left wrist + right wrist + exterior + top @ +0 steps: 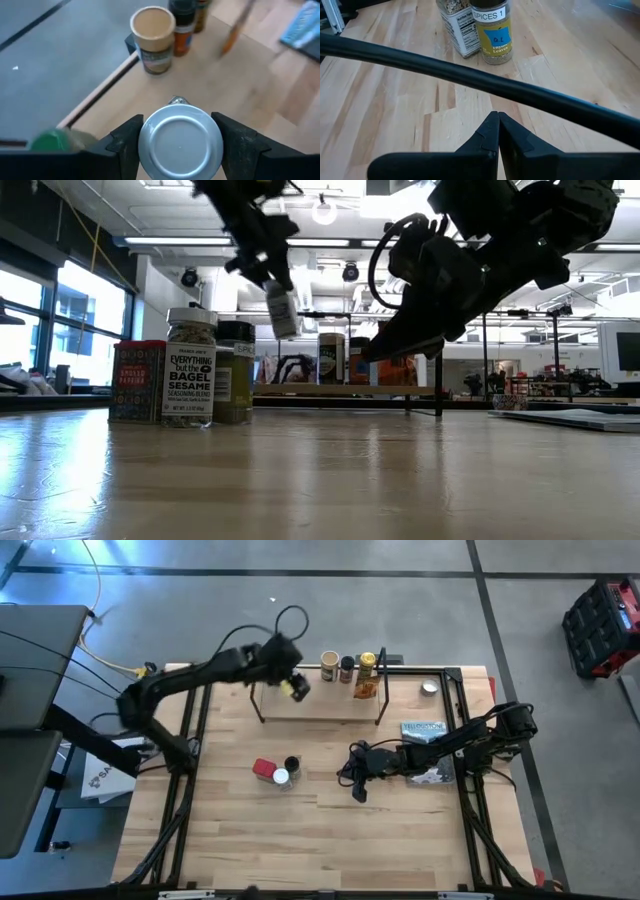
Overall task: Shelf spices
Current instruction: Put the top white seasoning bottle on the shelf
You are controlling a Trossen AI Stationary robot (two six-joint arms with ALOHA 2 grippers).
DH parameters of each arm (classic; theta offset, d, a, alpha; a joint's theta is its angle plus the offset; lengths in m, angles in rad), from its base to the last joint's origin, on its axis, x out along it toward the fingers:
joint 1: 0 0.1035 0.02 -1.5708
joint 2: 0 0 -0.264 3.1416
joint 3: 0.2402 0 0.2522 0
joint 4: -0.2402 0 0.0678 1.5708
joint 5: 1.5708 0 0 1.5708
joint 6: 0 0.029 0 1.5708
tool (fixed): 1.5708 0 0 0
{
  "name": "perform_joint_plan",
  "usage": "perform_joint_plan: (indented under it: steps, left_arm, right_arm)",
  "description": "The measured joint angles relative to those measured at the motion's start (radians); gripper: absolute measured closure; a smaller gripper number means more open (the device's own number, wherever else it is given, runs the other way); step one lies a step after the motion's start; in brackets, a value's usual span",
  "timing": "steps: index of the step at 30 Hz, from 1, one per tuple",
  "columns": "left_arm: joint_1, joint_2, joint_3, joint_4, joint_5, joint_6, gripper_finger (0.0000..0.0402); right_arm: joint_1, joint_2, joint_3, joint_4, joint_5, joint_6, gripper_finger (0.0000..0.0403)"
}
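Observation:
The shelf (pixel 320 706) is a light-wood plank with black wire uprights, standing near the table's far edge. On its right half stand a tan-lidded jar (pixel 329 665), a dark jar (pixel 347 667) and a yellow jar (pixel 367 664), with the orange-red packet (pixel 365 690) beside them. My left gripper (pixel 290 680) hovers over the plank's left part, shut on a silver-lidded jar (pixel 283 310). A red tin (pixel 263 769), a white-lidded jar (pixel 281 778) and a black-lidded jar (pixel 291 762) stand on the table's middle. My right gripper (pixel 358 776) hangs shut just right of them, touching nothing. My left gripper pinches the jar between its two fingers at the round silver lid end (pixel 180 145), one finger (pixel 127 142) on each side. The fingers come from above, slanting down. The jar is lifted clear above the plank and hangs tilted below the fingers (pixel 283 310).
A small silver disc (pixel 429 688) and a grey-blue booklet (pixel 423 728) lie right of the shelf. A black cable (pixel 470 80) crosses the right wrist view. Bare wood shows on the table's near half (pixel 330 840). A blurred green object (pixel 50 142) shows beside the left fingers.

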Motion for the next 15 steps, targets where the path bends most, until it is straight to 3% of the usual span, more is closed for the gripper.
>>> perform_joint_plan:
  steps: [8, 15]
  left_arm:
    - [0.115, 0.245, 0.261, -0.183, 0.018, 0.019, 0.0203]
    - [0.188, 0.350, 0.313, -0.243, 0.049, -0.006, 0.0203]
  right_arm:
    - [-0.003, 0.000, 0.000, -0.002, 0.002, 0.000, 0.0403]
    - [-0.003, 0.000, 0.000, -0.003, 0.002, 0.008, 0.0403]
